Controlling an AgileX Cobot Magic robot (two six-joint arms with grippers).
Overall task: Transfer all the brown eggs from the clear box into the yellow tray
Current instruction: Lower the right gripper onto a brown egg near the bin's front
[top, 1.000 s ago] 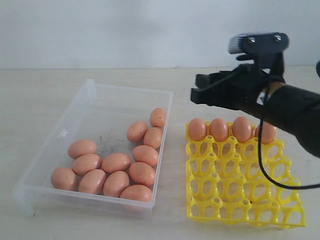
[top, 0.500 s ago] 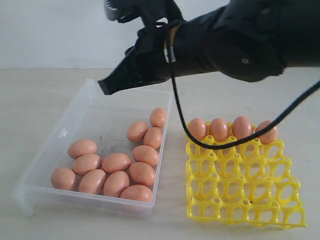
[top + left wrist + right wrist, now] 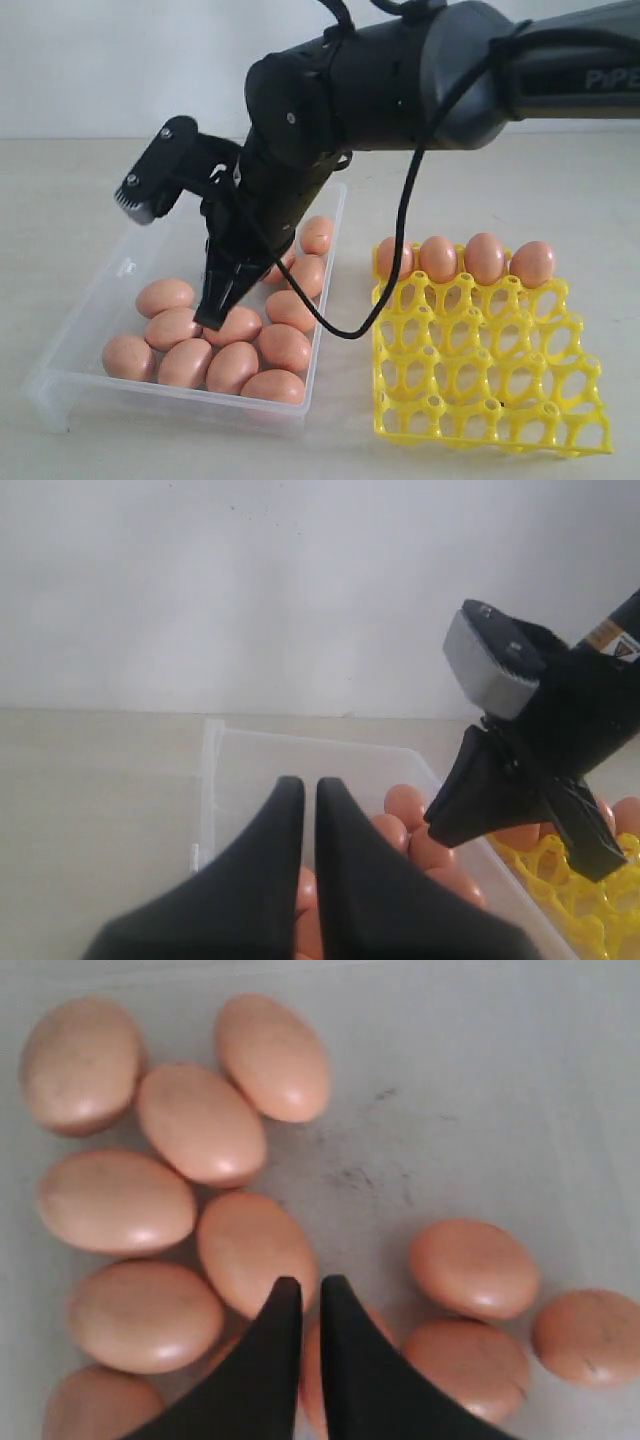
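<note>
Several brown eggs (image 3: 232, 367) lie bunched in the near half of the clear box (image 3: 105, 290). More brown eggs (image 3: 484, 257) fill the back row of the yellow tray (image 3: 480, 380) to its right. My right gripper (image 3: 211, 319) reaches across from the right and points steeply down into the box. It is shut and empty, its tips just above an egg (image 3: 236, 325) in the cluster. In the right wrist view the right gripper (image 3: 303, 1282) hangs over an egg (image 3: 252, 1245). My left gripper (image 3: 309, 783) is shut with nothing in it, short of the box's near end.
The right arm (image 3: 400, 80) and its looping black cable (image 3: 395, 270) span the box's far right corner and the gap beside the tray. The tray's four front rows of cups (image 3: 490, 400) hold nothing. Box and tray stand on a pale tabletop (image 3: 80, 180).
The right arm has swung left from above the tray's back row to over the box, then dropped toward the eggs. Its jaws have closed on the way.
</note>
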